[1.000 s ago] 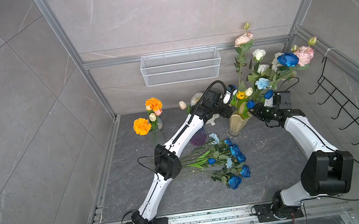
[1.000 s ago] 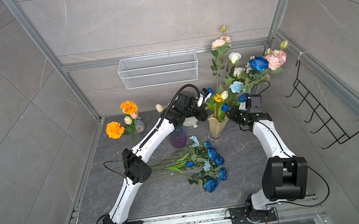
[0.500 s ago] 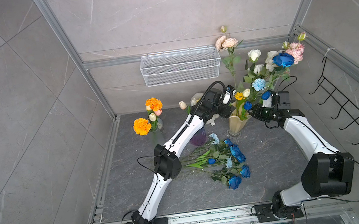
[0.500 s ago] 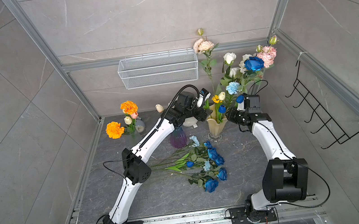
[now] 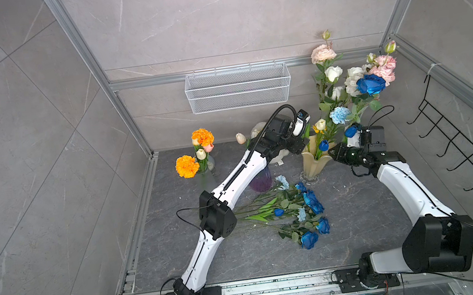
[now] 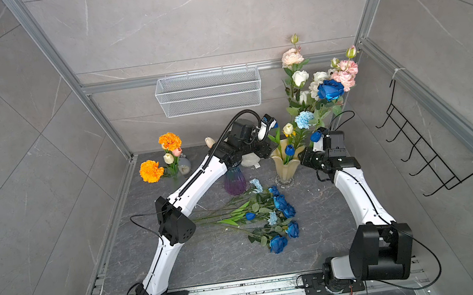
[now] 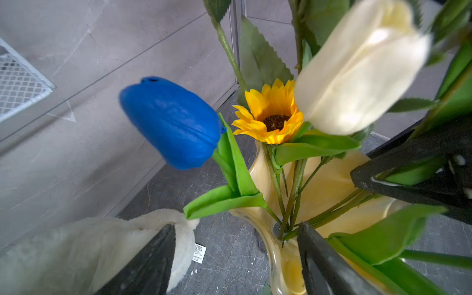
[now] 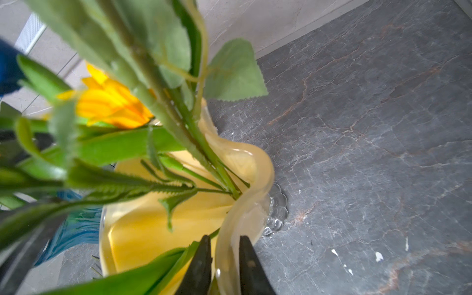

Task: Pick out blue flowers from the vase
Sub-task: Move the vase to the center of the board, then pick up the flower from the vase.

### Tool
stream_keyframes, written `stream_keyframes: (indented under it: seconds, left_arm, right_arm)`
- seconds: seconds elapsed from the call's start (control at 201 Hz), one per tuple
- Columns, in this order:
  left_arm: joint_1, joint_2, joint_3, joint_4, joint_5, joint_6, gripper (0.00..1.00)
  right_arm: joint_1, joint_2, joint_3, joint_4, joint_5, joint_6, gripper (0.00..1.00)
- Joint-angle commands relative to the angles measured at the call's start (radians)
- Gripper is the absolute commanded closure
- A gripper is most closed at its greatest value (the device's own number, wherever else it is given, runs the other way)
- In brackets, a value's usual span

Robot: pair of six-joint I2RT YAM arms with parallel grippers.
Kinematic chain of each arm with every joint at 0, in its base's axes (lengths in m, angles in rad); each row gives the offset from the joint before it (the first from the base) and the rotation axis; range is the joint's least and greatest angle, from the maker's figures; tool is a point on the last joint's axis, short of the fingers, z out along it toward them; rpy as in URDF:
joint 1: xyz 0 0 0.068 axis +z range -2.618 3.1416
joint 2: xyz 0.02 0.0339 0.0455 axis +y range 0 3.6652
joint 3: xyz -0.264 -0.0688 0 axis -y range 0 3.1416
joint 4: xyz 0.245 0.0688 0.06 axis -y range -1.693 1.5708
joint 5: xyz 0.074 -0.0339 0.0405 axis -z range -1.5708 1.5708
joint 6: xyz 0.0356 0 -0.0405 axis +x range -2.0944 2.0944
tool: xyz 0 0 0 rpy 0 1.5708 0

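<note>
Bouquet (image 5: 350,82) swung back; right fingers (image 8: 199,265) pinch vase (image 8: 250,166) rim. Left fingers (image 7: 153,255), wide, nearest blue tulip (image 7: 171,122), stem rising just ahead btwn them.

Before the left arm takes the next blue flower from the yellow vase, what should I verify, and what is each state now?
1. yellow vase steadied: ok, right gripper shut on its rim.
2. left gripper open and empty: ok.
3. blue tulip visible to the left wrist camera: ok.
4. Its stem apart from the others: not ok, stems bunch in the vase mouth.
5. Way up free: cannot tell; white tulip and sunflower stand close.
</note>
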Motion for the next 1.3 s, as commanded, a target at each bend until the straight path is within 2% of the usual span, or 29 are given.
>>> stream_keyframes:
  seconds: [0.0,0.224,0.817,1.07,1.294]
  left_arm:
    - [-0.005,-0.075,-0.004,0.035,-0.013,0.016,0.23]
    - [-0.012,-0.075,-0.003,0.038,-0.017,0.014,0.23]
    - [-0.028,-0.110,-0.006,-0.006,-0.031,0.020,0.24]
    - [-0.039,-0.198,-0.148,0.031,-0.052,0.005,0.24]
    - [-0.045,-0.209,-0.176,0.079,0.003,-0.028,0.24]
  right_arm:
    - [0.010,-0.064,-0.059,-0.056,-0.076,-0.008,1.00]
    - [0.010,-0.124,-0.126,-0.038,-0.122,0.024,1.00]
    - [0.011,-0.186,-0.067,-0.146,-0.217,0.012,1.00]
    - [0.015,-0.243,-0.123,-0.183,-0.192,-0.016,1.00]
    - [0.016,-0.251,-0.148,-0.171,-0.164,-0.017,1.00]
